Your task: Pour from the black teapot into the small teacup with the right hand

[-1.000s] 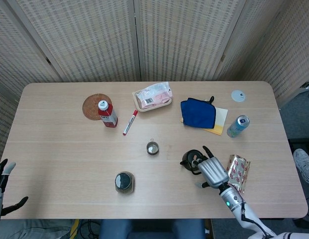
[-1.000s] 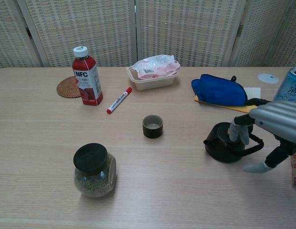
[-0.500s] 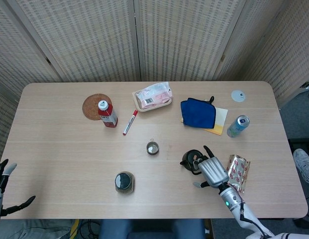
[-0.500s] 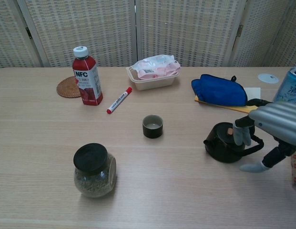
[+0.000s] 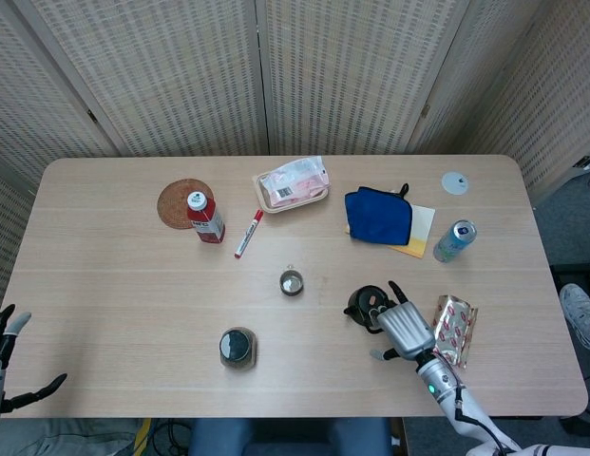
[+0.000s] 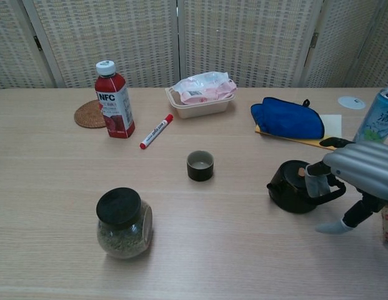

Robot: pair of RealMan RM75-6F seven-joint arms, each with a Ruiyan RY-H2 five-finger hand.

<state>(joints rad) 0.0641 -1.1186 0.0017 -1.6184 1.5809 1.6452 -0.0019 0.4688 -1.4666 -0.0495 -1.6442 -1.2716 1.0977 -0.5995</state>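
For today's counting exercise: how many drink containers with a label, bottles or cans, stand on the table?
2. The red bottle stands far left beside the woven coaster. The can stands at the right edge, behind the right hand. None seem hidden.

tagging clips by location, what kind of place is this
Probably an indoor lab or office set up for tabletop robot trials: a wooden table strewn with unrelated props, a folding woven screen as backdrop, and grey carpet beside it.
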